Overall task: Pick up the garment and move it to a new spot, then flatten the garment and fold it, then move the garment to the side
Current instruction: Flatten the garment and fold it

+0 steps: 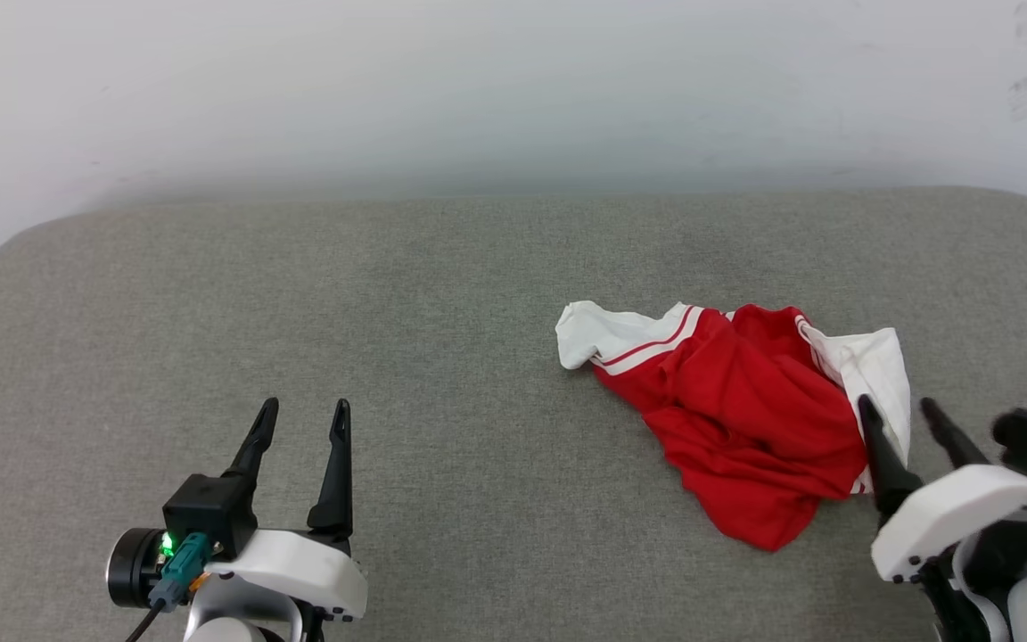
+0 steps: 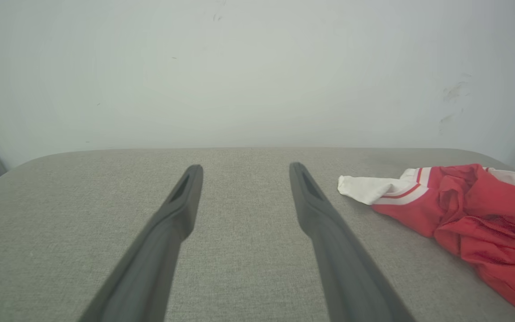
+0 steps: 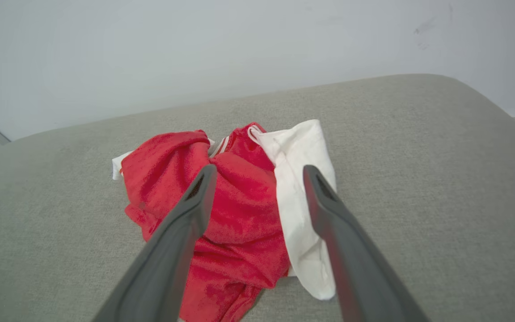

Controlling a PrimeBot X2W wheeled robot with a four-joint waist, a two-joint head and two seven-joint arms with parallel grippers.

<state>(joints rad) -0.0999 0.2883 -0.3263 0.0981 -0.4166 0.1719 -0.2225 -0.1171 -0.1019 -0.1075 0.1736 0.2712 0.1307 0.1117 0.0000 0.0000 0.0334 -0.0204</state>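
surface: grey padded top (image 1: pixel 442 294) | garment (image 1: pixel 736 419): crumpled heap right of centre, neither flattened nor folded | left gripper (image 1: pixel 308 410): near left, jaws wide, empty, well apart from cloth | right gripper (image 1: pixel 897 406): jaws wide at heap's near-right edge, gripping nothing | to do, by my reading: flatten, fold, set aside

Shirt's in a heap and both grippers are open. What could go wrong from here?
1. The garment lies crumpled, its red body bunched over itself. The right gripper, jaws open by its right edge, may pinch several layers, so it won't spread flat.
2. The left gripper is well apart over the grey cushion, so it likely faces a long reach to the white sleeve.
3. No print shows, so which side faces up is unclear.
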